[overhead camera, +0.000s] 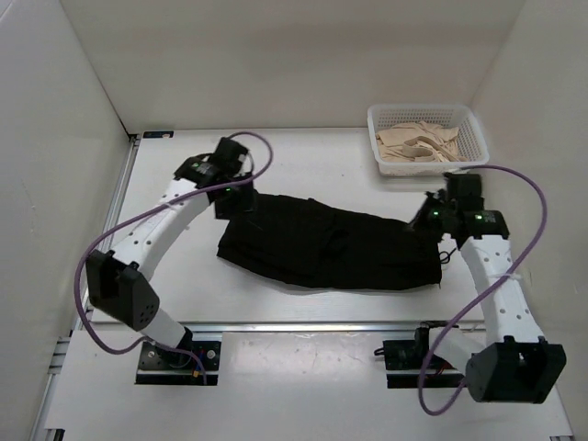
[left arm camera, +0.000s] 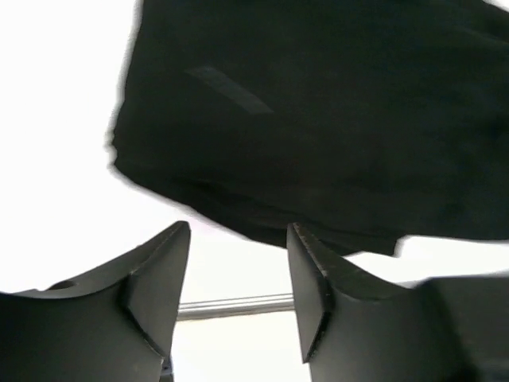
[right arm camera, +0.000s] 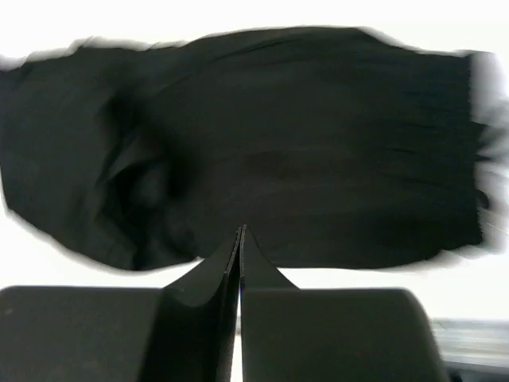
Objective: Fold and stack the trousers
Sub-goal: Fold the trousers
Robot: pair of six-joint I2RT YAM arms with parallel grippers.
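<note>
The black trousers (overhead camera: 326, 243) lie folded into a long band across the middle of the table. They fill the upper part of the left wrist view (left arm camera: 318, 119) and most of the right wrist view (right arm camera: 254, 151). My left gripper (overhead camera: 231, 204) hangs over the band's upper left end; its jaws (left arm camera: 238, 247) stand open with nothing between them. My right gripper (overhead camera: 432, 219) is at the band's upper right end; its jaws (right arm camera: 241, 232) are pressed together, above the cloth's edge, holding nothing that I can see.
A white mesh basket (overhead camera: 470, 129) with beige garments (overhead camera: 418, 145) stands at the back right. White walls close in the left, back and right sides. A metal rail (overhead camera: 303, 325) runs along the near table edge.
</note>
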